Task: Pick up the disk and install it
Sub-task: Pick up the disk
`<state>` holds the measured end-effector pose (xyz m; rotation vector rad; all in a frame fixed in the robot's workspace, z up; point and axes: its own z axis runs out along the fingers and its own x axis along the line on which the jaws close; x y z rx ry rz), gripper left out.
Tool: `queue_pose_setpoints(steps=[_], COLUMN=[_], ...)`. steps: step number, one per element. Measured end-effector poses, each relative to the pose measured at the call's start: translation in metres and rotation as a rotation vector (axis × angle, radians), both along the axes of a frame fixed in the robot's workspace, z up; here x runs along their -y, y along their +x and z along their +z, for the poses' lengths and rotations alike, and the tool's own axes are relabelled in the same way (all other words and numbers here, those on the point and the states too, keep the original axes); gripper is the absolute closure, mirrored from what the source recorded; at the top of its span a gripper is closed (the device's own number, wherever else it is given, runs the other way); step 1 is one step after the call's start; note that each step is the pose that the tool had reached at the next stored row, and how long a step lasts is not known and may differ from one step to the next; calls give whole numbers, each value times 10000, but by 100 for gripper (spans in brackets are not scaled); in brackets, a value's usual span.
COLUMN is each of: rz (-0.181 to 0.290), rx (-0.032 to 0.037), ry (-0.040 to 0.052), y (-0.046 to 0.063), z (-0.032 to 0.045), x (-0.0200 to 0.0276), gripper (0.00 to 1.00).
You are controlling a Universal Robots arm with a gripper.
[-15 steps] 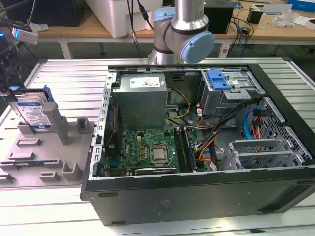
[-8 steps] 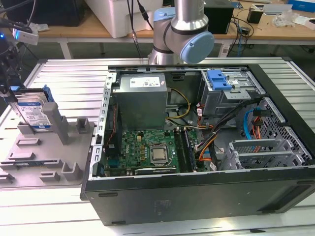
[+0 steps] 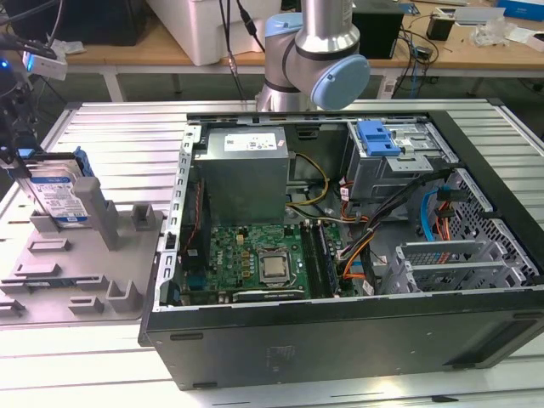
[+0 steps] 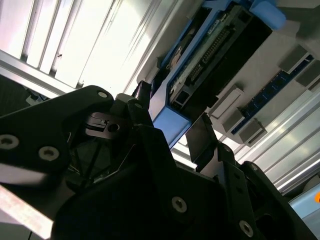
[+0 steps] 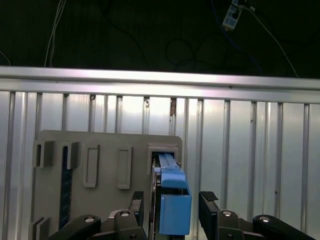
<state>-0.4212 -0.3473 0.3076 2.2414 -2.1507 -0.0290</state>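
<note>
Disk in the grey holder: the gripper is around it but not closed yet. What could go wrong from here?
1. The gripper straddles the disk at its blue plastic bracket, which may flex or slip when squeezed.
2. The disk stands upright in a slot of the grey holder, so an off-axis lift could bind it.
3. Loose cables lie beside the drive cage and could snag the disk.

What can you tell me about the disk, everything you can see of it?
The disk is a flat silver drive with a white-and-blue label and a blue plastic bracket around its edges. It stands upright on edge in a slot of the grey holder, at the exterior view's left, outside the computer case. The open hand straddles its upper edge, one finger on each side, with gaps showing in the first wrist view.
</note>
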Motion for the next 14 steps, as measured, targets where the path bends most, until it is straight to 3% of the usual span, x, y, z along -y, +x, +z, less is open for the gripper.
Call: queue_pose_setpoints(steps=[6,8,9,14], rz=[-1,0,0,0], rx=[1,1,0,1], ry=[0,0,0,0], y=[-1,0,0,0], z=[-8,-10,-11,-39], x=[0,0,0,0], gripper=[44,45,53,53])
